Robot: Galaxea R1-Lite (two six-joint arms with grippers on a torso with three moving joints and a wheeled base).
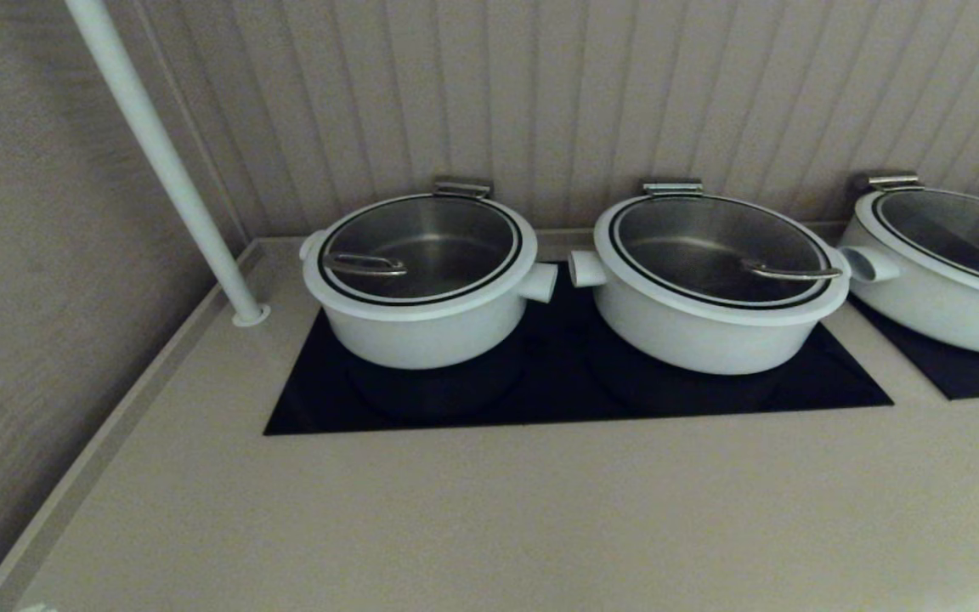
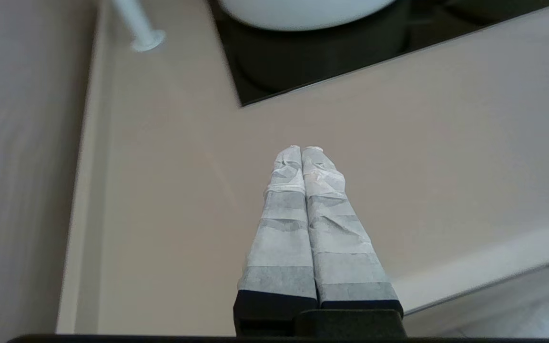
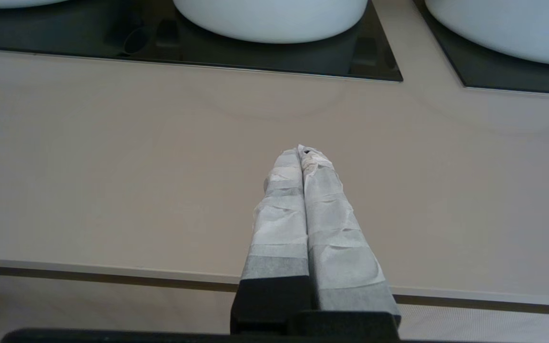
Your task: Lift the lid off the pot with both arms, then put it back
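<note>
The pot [image 1: 421, 327] is the leftmost of three white pots and stands on the black cooktop [image 1: 557, 399]. The lid [image 1: 421, 242] sits closed on it, with its steel loop handle [image 1: 366, 265] toward the pot's left side. Neither arm shows in the head view. My left gripper [image 2: 301, 150] is shut and empty, low over the beige counter in front of the pot's base [image 2: 303, 12]. My right gripper [image 3: 300, 151] is shut and empty, over the counter's front part, well short of the cooktop.
A wider lidded pot [image 1: 715, 289] stands right of the task pot, and a third [image 1: 948, 263] on a second cooktop at far right. A white post [image 1: 166, 161] rises from the counter's back left corner. The counter's front edge [image 3: 112, 272] lies near the right gripper.
</note>
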